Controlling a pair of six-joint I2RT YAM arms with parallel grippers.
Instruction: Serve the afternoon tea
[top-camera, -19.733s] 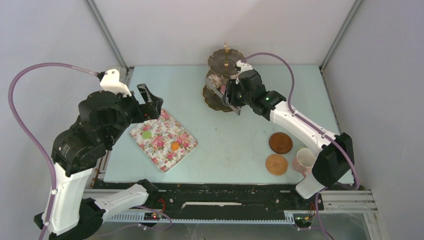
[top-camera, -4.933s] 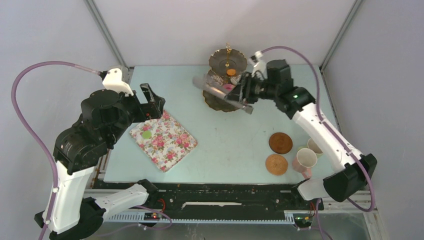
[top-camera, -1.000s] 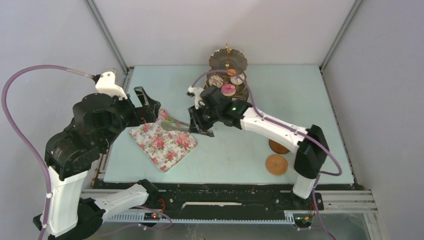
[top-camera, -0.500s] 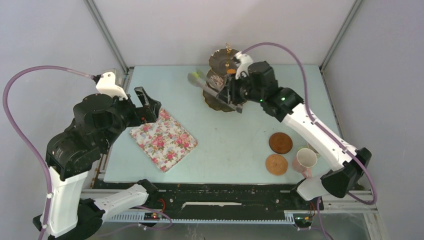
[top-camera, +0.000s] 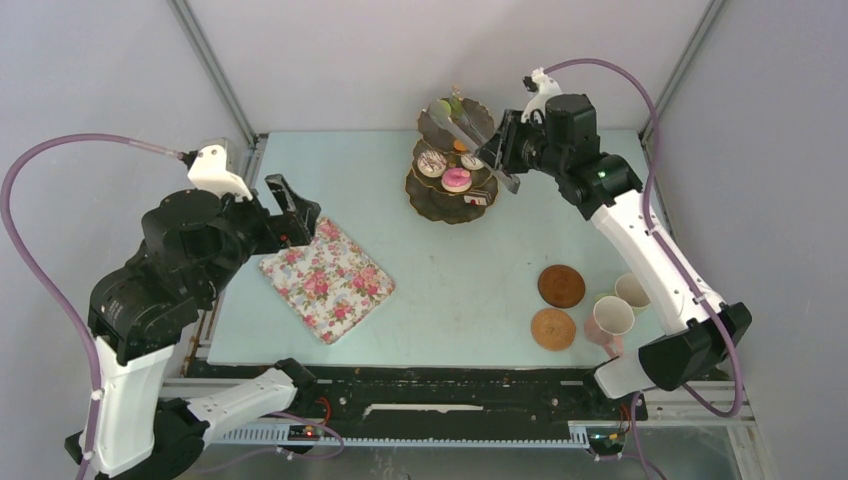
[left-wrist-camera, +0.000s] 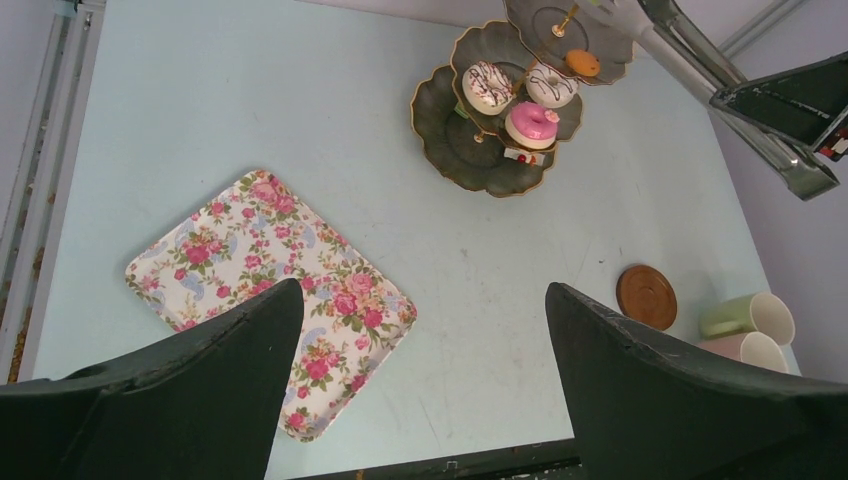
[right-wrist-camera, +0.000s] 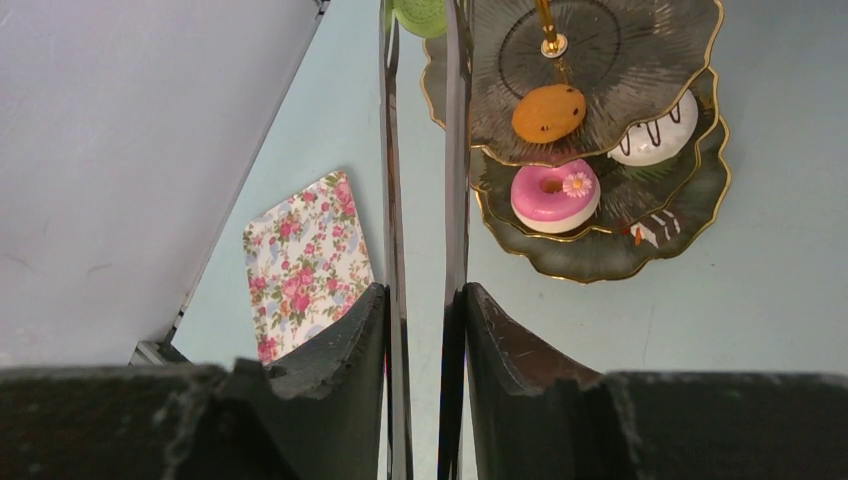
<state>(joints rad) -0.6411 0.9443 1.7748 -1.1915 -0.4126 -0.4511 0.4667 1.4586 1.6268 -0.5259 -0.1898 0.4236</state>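
— Where do our cakes stand?
— On the table (top-camera: 450, 270), far side, on the tiered stand (top-camera: 445, 205): the pink doughnut (right-wrist-camera: 555, 197) on the middle tier, the orange piece (right-wrist-camera: 548, 112) on top.
— And our grippers?
— Our left gripper (left-wrist-camera: 422, 295) hangs spread wide and empty near the floral cloth (top-camera: 327, 278). Our right gripper (right-wrist-camera: 425, 300) is clamped on the tongs (top-camera: 470, 135), whose tips pinch the green piece (right-wrist-camera: 420, 15) at the top tier's rim.
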